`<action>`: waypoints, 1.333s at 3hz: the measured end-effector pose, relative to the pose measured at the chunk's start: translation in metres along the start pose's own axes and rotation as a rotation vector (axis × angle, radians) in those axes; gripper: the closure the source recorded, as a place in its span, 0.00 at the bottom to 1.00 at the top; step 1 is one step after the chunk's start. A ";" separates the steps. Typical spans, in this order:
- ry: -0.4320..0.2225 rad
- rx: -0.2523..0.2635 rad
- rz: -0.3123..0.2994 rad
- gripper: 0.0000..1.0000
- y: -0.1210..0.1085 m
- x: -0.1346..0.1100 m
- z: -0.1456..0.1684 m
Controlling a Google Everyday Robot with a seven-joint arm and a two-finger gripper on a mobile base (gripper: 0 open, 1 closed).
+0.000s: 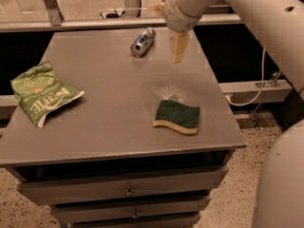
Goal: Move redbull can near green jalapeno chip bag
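Cream gripper (178, 47) upper centre, fully open, beside lying slim silver-blue redbull can (143, 42); glancing nudge could roll it off, away from left-edge crinkled light-green chip bag (42, 93).

The gripper (178, 49) hangs over the far right of the bench (109, 132), just right of the redbull can (143, 42), which lies on its side. Bare grey surface runs between the can and the green jalapeno chip bag (42, 93) at the left edge. The sponge (177, 116) sits well apart, front right.
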State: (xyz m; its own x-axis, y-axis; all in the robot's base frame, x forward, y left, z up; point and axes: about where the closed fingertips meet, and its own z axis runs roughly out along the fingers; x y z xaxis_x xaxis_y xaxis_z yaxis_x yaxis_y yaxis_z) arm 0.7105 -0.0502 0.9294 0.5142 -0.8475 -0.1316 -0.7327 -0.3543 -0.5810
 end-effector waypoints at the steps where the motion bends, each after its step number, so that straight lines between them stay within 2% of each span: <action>1: 0.057 0.023 -0.136 0.00 -0.030 -0.002 0.028; 2: 0.119 0.002 -0.244 0.00 -0.057 0.003 0.054; 3: 0.196 -0.059 -0.318 0.00 -0.070 0.021 0.083; 4: 0.256 -0.119 -0.359 0.00 -0.074 0.038 0.102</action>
State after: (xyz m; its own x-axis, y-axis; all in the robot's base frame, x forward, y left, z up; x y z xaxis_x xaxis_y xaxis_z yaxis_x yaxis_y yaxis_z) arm 0.8302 -0.0158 0.8854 0.6290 -0.7278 0.2730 -0.5819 -0.6738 -0.4554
